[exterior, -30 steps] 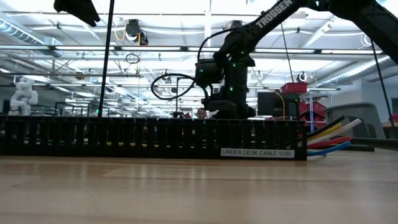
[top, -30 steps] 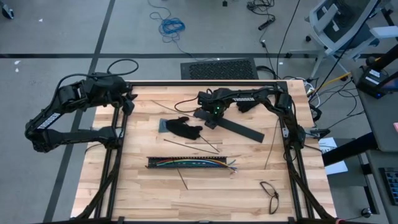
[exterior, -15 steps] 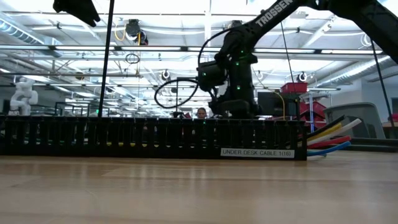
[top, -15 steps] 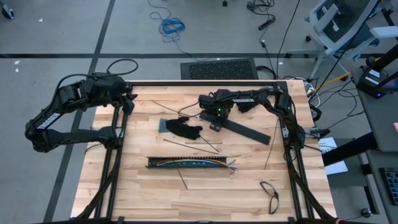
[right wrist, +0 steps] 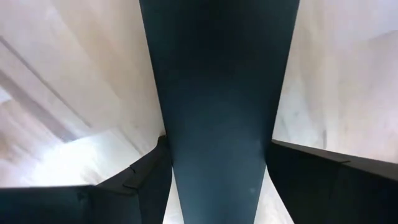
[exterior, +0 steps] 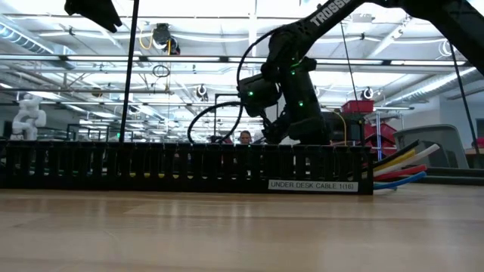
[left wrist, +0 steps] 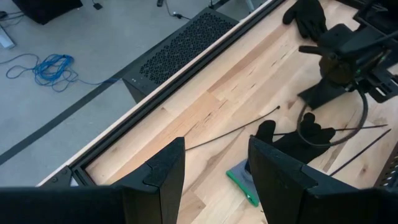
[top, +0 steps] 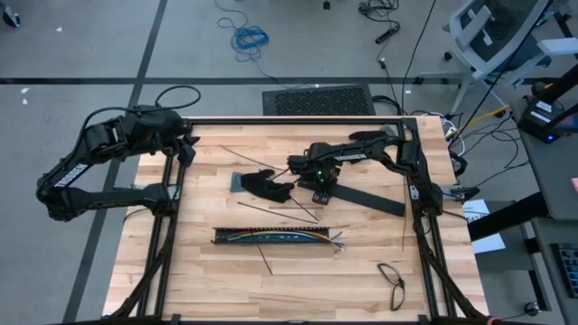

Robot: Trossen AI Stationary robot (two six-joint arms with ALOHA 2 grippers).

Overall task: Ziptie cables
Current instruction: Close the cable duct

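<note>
Coloured cables (top: 271, 236) lie inside a long black slotted bar (top: 226, 236) near the table's middle. Their ends (exterior: 401, 168) stick out of its right end. A pair of black-framed glasses lies at the near right. My right gripper (top: 318, 187) stands over the table's middle, pointing steeply down. It is shut on a flat black bar (top: 361, 197) that runs off toward the table's right. My left gripper (top: 187, 149) hangs open above the far left corner, with nothing between its fingers (left wrist: 214, 168). My right gripper has the flat black bar between its two fingers (right wrist: 134, 180), one on each long edge (right wrist: 217, 93), near the bar's left end. The fingers come from above, pointing steeply down, and stand across the bar. The bar's right end (top: 397, 208) rests on the table.
A black glove (top: 266, 185) with a green-edged cuff lies just left of my right gripper. Thin straight black strips lie scattered: one by the glove (top: 280, 209), one near the slotted bar (top: 265, 260), one at the far left (top: 244, 153). A person shows beyond the table (exterior: 243, 137).
My right gripper has gone toward the table's right and near edges and tipped more steeply down. The flat black bar has slid along the table with it, its right end now closer to the right edge.
</note>
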